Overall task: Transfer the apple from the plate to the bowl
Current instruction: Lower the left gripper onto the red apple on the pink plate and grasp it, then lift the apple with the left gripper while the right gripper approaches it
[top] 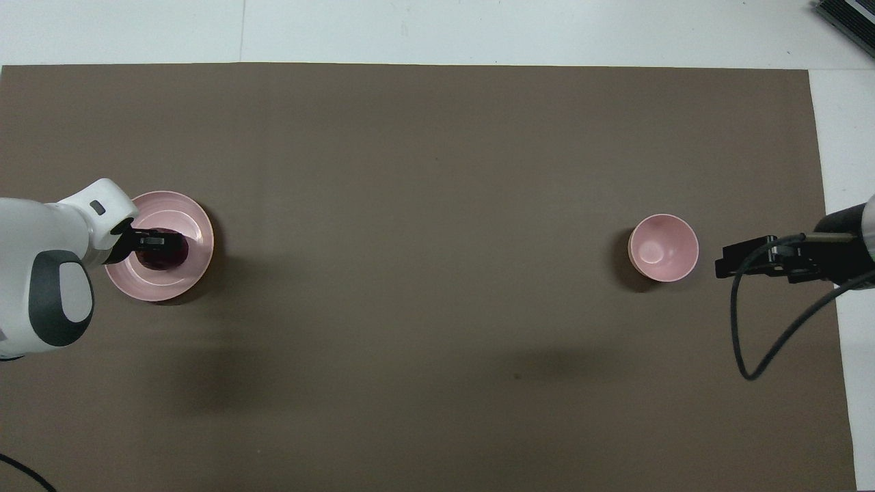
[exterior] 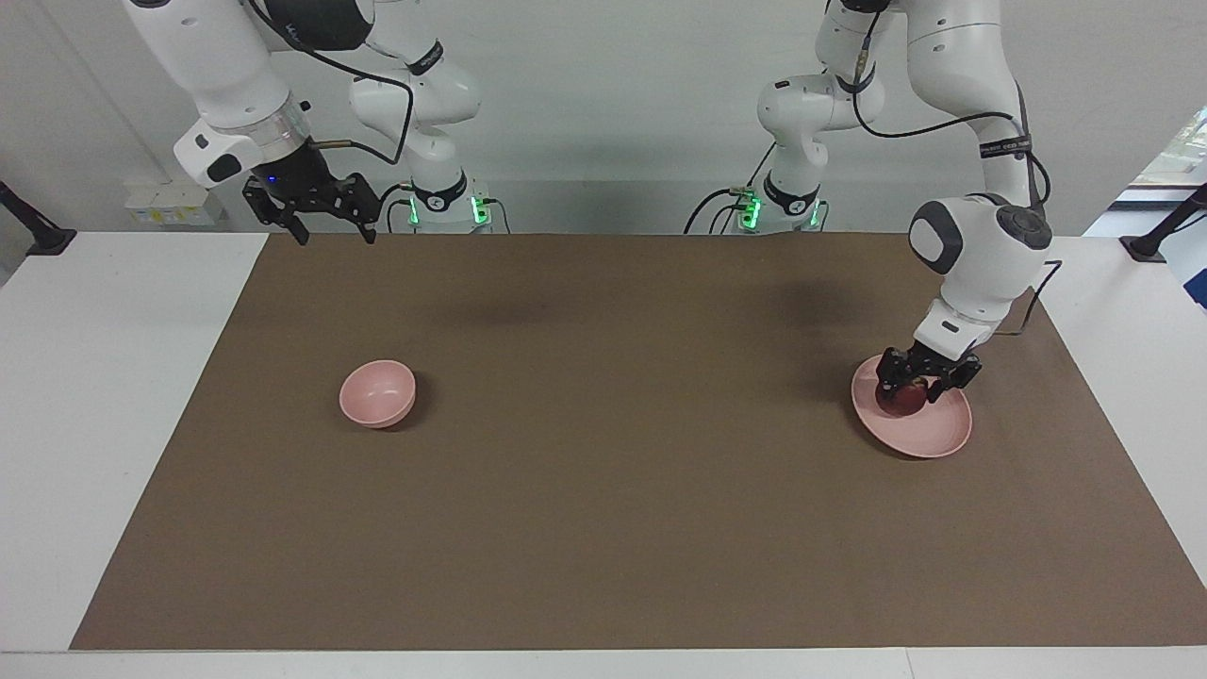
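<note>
Dark red apple (exterior: 902, 400) on pale pink plate (exterior: 929, 436); small pink bowl (exterior: 377, 392) upright, well apart.

apple (exterior: 903, 400): dark red, maroon, on the plate
plate (exterior: 929, 436): pale pink, plain, no pattern
bowl (exterior: 377, 393): the same pale pink (slightly deeper on its outer wall), well apart from the plate
mat (exterior: 622, 453): flat brown under the plate
table (exterior: 104, 377): white around the mat
left gripper (exterior: 913, 385): black, over the plate
right gripper (exterior: 325, 219): black
</note>
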Controlling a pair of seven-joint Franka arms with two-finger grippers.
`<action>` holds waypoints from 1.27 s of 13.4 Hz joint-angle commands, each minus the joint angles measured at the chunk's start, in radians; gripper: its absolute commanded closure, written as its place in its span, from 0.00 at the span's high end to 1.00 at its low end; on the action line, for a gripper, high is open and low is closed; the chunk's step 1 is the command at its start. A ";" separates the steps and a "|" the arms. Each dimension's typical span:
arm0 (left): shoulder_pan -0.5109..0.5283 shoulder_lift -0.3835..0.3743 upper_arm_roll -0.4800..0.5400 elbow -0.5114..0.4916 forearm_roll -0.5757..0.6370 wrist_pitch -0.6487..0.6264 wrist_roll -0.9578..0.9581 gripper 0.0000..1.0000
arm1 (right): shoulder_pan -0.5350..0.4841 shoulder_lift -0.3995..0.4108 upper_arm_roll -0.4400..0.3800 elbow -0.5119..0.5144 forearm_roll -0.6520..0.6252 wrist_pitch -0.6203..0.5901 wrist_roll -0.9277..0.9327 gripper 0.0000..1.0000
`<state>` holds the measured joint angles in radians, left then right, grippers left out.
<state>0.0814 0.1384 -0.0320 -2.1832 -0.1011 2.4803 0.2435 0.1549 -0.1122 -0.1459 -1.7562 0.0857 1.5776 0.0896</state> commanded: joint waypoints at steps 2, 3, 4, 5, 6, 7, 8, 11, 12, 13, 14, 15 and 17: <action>-0.012 -0.010 0.012 -0.017 -0.017 0.020 0.004 0.03 | 0.018 0.006 0.002 -0.028 0.058 0.056 0.038 1.00; -0.012 -0.006 0.011 -0.006 -0.017 0.020 0.002 0.03 | 0.020 0.011 0.002 -0.028 0.101 0.068 0.073 1.00; -0.018 -0.006 0.011 0.019 -0.017 0.019 0.005 0.03 | 0.038 0.016 0.002 -0.026 0.136 0.079 0.126 1.00; -0.020 -0.013 0.011 0.031 -0.017 0.017 0.004 0.03 | 0.061 0.020 0.002 -0.026 0.158 0.087 0.184 1.00; -0.019 -0.028 0.011 0.036 -0.017 -0.001 0.005 0.03 | 0.086 0.025 0.002 -0.026 0.181 0.110 0.240 1.00; -0.019 -0.048 0.009 0.052 -0.017 -0.048 0.005 0.03 | 0.113 0.031 0.002 -0.028 0.219 0.122 0.301 1.00; -0.019 -0.058 0.004 0.075 -0.019 -0.108 0.005 0.03 | 0.141 0.040 0.002 -0.026 0.262 0.131 0.371 1.00; -0.032 -0.097 -0.017 0.117 -0.113 -0.246 0.005 0.03 | 0.179 0.057 0.002 -0.031 0.383 0.185 0.542 1.00; -0.046 -0.115 -0.022 0.123 -0.221 -0.259 0.004 0.03 | 0.178 0.063 0.002 -0.035 0.476 0.208 0.579 1.00; -0.064 -0.129 -0.037 0.120 -0.306 -0.258 -0.007 0.03 | 0.176 0.077 0.002 -0.039 0.550 0.234 0.614 1.00; -0.071 -0.129 -0.057 0.120 -0.368 -0.247 -0.039 0.03 | 0.178 0.100 0.002 -0.040 0.615 0.272 0.675 1.00; -0.071 -0.126 -0.096 0.125 -0.429 -0.232 -0.071 0.03 | 0.178 0.126 0.002 -0.045 0.700 0.329 0.749 1.00; -0.071 -0.128 -0.167 0.117 -0.581 -0.151 -0.084 0.03 | 0.211 0.167 0.002 -0.042 0.810 0.431 0.841 1.00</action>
<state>0.0183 0.0177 -0.1573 -2.0614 -0.5741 2.2718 0.1857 0.3441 0.0179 -0.1456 -1.7945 0.8049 1.9314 0.8468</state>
